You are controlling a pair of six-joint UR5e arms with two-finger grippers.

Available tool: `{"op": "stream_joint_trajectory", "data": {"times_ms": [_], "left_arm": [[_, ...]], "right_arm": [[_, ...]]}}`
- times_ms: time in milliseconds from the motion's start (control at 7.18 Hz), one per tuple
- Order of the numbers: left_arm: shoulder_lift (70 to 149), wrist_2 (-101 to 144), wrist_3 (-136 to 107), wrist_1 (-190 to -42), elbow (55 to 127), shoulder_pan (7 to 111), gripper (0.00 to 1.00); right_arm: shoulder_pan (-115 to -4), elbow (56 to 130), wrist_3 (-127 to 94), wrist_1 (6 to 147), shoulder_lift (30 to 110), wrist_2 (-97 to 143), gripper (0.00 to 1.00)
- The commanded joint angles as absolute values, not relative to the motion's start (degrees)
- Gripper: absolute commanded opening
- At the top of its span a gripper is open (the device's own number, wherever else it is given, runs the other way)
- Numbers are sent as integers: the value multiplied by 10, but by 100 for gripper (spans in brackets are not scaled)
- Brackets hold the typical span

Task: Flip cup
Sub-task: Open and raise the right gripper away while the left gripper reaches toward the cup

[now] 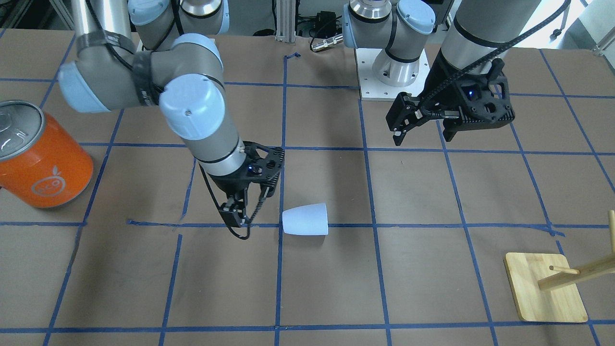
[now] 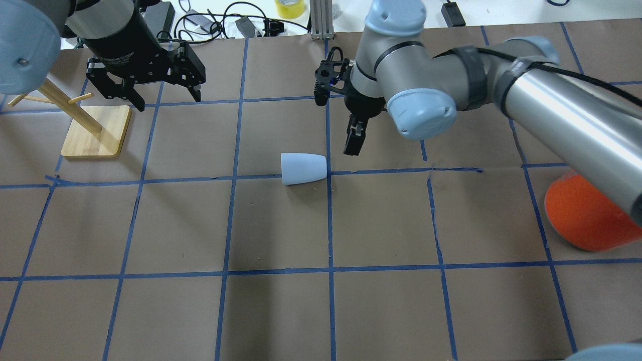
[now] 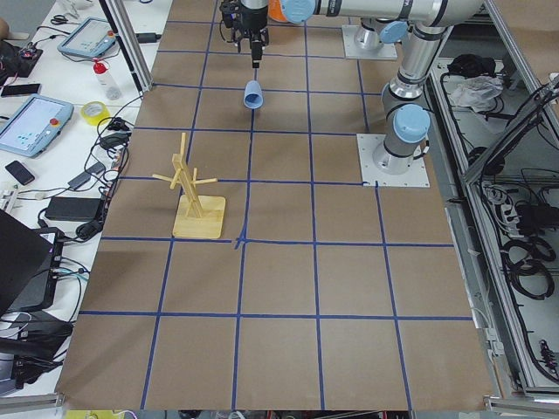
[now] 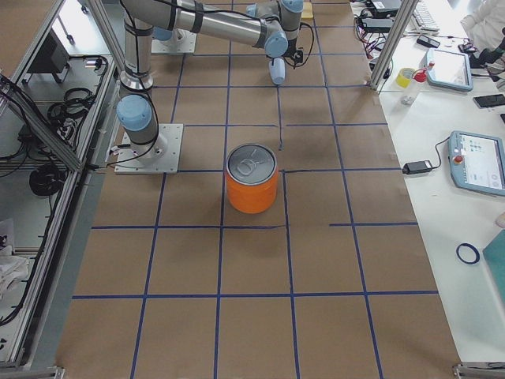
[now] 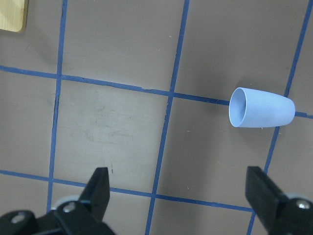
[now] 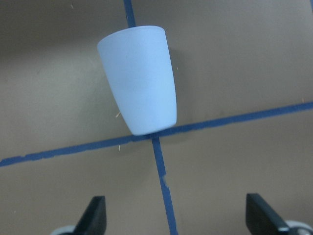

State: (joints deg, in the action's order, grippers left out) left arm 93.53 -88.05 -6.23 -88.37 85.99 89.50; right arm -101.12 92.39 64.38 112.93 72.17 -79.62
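The pale blue cup (image 2: 303, 168) lies on its side on a blue tape line near the table's middle. Its wide mouth points toward my left arm's side and its rounded base toward my right gripper. It also shows in the front view (image 1: 305, 219), the left wrist view (image 5: 261, 107) and the right wrist view (image 6: 139, 78). My right gripper (image 2: 353, 143) is open and empty, pointing down, a short way off the cup's base end (image 6: 178, 220). My left gripper (image 2: 163, 98) is open and empty, held high near the wooden rack, far from the cup (image 5: 181, 196).
A big orange can with a silver lid (image 1: 43, 158) stands at the table's right-arm end (image 2: 582, 215). A wooden peg rack on a square base (image 2: 95, 133) stands clear of my left arm. Blue tape lines grid the brown table cover.
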Motion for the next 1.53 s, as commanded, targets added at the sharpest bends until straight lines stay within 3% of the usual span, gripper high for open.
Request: {"op": "stream_joint_trajectory", "data": {"times_ms": [0,557,1114,1392], "left_arm": [[962,-805,-10,-852,894,884,100],[1042,-657,65,-774,998,845,100],[1156,-499,69,-615,1049,846,100],[1171,-424,41,-578,1050,853,99]], "right_arm": [[-964,911,600,1062,785,-804,100],[-958,842,366,894,851,-863,100],[-887,843,161,872,896,-864,100],[-878,845,73,876,915,-866,100]]}}
